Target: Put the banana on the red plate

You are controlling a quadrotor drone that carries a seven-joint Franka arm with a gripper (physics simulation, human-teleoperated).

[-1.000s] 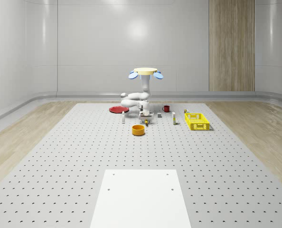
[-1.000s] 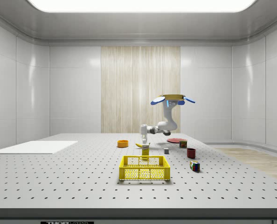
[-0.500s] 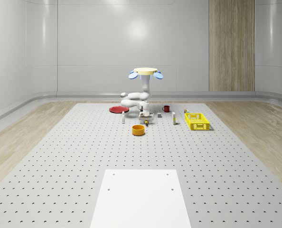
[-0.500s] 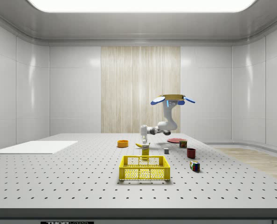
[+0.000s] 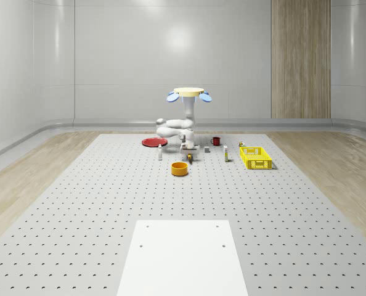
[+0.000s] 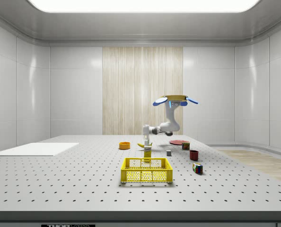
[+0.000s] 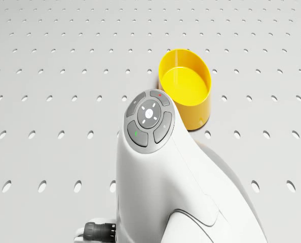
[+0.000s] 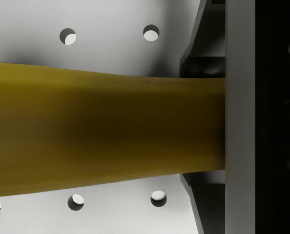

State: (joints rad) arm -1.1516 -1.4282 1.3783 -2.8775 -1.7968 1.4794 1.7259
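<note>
Drone [image 5: 188, 93] hovers above the perforated table [image 5: 109, 203], over the cluster of objects near the far end. Arm bends down from it; gripper [image 6: 146, 143] hangs just above the table, beside the yellow bowl [image 7: 187, 86].

Wrist view: banana [image 8: 106, 129] runs crosswise in front of the camera, one end butted against the inner face of a finger [image 8: 240, 117]. The fingers pinch the banana. In the side view the banana [image 6: 143, 145] sits at the fingertips, lifted slightly off the table.

Red plate [image 5: 153, 142] lies well apart from the banana, on the whole-scene view's left of the arm. Yellow crate [image 5: 256, 157] stands to that view's right.
</note>
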